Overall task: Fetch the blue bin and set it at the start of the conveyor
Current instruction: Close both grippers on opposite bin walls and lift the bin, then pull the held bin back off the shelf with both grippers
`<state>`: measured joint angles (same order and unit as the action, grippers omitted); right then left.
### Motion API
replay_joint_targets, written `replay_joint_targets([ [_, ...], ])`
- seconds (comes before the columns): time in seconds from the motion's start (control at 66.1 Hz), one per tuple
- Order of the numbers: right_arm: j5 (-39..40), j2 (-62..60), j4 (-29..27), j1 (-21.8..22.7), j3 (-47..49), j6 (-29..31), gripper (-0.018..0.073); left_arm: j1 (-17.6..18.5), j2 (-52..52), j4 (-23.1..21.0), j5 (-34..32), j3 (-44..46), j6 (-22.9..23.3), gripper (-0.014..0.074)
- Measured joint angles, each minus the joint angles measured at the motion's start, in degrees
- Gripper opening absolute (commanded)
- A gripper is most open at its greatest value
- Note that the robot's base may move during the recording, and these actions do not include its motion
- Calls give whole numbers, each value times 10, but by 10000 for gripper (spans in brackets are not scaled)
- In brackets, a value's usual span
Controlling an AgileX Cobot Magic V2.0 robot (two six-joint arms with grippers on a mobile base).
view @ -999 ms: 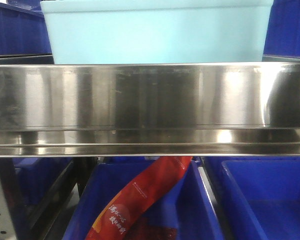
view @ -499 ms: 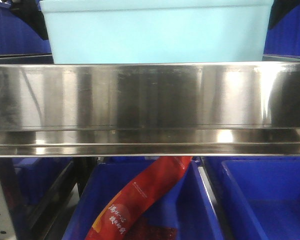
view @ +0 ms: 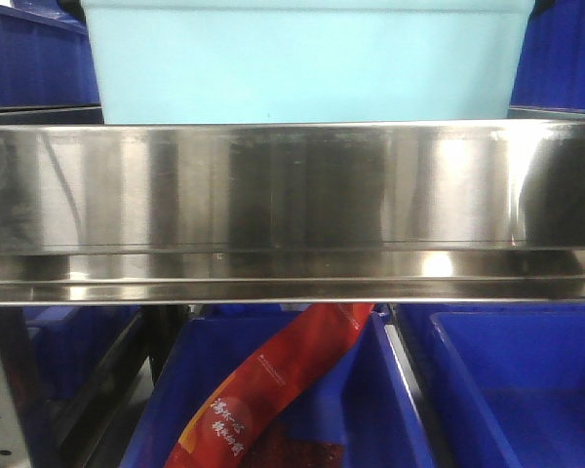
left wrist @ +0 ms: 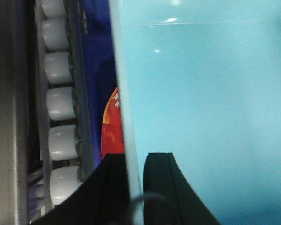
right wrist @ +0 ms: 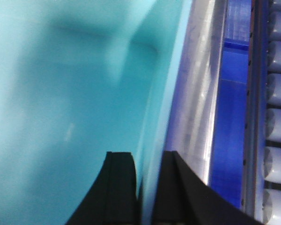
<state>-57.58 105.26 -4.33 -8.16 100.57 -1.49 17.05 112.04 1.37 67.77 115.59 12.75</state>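
Observation:
The blue bin [view: 302, 68] is a light cyan tub standing behind the steel shelf rail, which hides its base. In the left wrist view my left gripper [left wrist: 135, 157] is shut on the bin's [left wrist: 201, 93] thin left wall, with one black finger [left wrist: 113, 178] outside and the other inside. In the right wrist view my right gripper [right wrist: 147, 157] is shut on the bin's [right wrist: 61, 93] right wall in the same way. In the front view both grippers are almost wholly out of frame. The conveyor start is out of view.
A shiny stainless-steel rail [view: 292, 205] spans the front view. Below it stand dark blue crates [view: 487, 390], one holding a red packet [view: 273, 390]. More dark blue crates [view: 29, 58] flank the bin. White shelf rollers [left wrist: 61, 103] [right wrist: 278, 126] run along both sides.
The bin's rim has risen a little toward the top edge of the front view. Dark gripper parts seen at its upper corners half a second ago have nearly left the frame.

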Motion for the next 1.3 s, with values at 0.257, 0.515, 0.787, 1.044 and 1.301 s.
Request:
replay_joint_targets([
  [0.257, -2, -74, -1, 0, 0, -1, -153, 11, -38, 10, 33, 42, 1, -111],
  [0.515, -3, -192, 1, 0, 0, -1, -153, 55, -140, 40, 36, 47, 4, -111],
  [0.787, -12, -257, 1, 0, 1, -1, -153, 81, -188, 48, 38, 47, 7, -111],
  [1.044, -12, -258, 2, 0, 1, -3, -153, 81, -184, 48, 39, 47, 7, -111],
  [1.301, -12, -258, 2, 0, 1, -3, -153, 81, -184, 48, 39, 47, 7, -111],
])
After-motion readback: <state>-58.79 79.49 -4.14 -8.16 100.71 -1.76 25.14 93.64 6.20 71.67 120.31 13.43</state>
